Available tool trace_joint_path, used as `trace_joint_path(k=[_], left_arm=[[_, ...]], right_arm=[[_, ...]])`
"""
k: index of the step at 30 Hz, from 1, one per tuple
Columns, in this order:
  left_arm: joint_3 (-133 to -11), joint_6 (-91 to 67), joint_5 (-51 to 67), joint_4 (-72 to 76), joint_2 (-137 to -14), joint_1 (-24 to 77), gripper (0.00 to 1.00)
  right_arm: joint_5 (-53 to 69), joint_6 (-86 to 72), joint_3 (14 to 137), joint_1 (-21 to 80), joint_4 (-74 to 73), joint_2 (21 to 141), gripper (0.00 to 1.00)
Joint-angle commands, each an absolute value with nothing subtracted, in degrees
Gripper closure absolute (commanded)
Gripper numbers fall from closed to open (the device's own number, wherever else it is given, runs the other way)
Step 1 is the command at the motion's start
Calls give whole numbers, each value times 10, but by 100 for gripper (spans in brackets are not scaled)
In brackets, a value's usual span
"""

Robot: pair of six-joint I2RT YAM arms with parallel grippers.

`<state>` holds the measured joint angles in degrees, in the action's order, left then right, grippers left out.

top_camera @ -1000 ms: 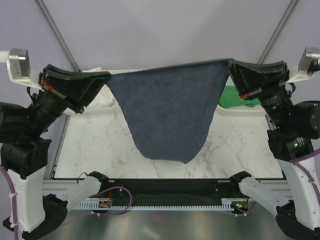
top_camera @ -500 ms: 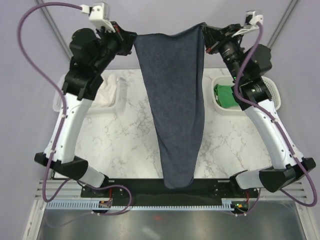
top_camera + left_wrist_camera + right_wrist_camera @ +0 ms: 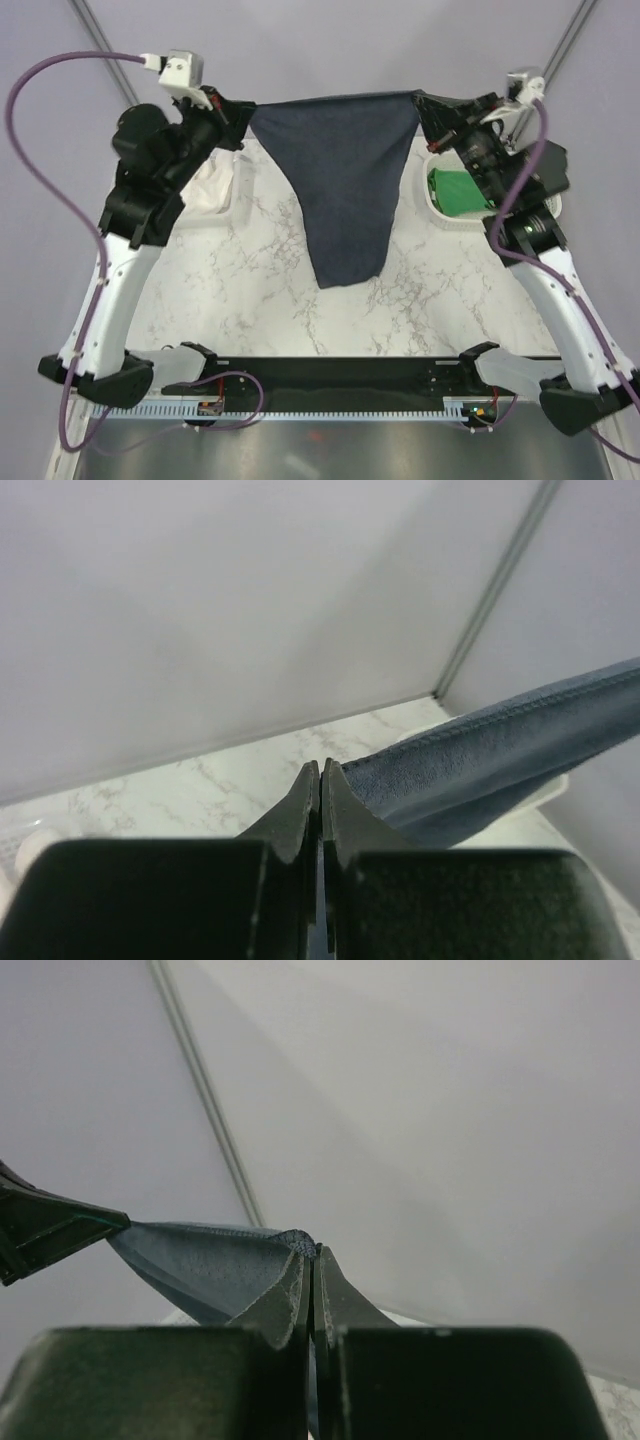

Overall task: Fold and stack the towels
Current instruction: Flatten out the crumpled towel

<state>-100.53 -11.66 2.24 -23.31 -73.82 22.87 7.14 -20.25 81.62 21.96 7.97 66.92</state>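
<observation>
Widest thing in play is the marble bench (image 3: 250, 300), and above its middle hangs the navy towel (image 3: 340, 190). Its top edge is drawn nearly straight between the two arms, and the rest sags down to a narrow tail. Whether that tail brushes the bench, the top view won't say.

It looks soft and light. It droops freely with no stiffness at all, so it will likely swing and crumple if the corners come together carelessly. The top corners are the sensible place to hold it, and that's where it is held.

Off to the left, the cream towel (image 3: 207, 185) lies bunched in a white basket (image 3: 237, 190). On the right, the green towel (image 3: 460, 192) sits in a second basket (image 3: 447, 222). Only the green one looks folded, so the job seems partly done.

Now the hands. The left hand (image 3: 243, 113) is pinched tight on one top corner, and its wrist view shows the jaws pressed together with cloth running off to the side. The right hand (image 3: 428, 105) is just as tightly closed on the opposite corner, with the hem bunched at its tips.
</observation>
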Motion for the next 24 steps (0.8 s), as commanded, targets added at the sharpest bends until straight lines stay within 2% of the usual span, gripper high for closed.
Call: trace_joint_path(k=[1,8,13,21,24], left_arm=[[-980,-98,103,-198,-649,229,98],[-947,-145,234,-214,-561,229,98],[-987,-172,288,-259,-528,229,98],[-1064,-181,291,-296,-568,229,98],[-1094,-176,244,-305,-608,229,98]], right_arm=[[112,-220,778,218,104,573,100],[177,-279,730,218,79,476,100],[199,-332,724,218,81,419,100],[204,-363,809,218,115,461,100],[172,-334,833,218,114,486,100]])
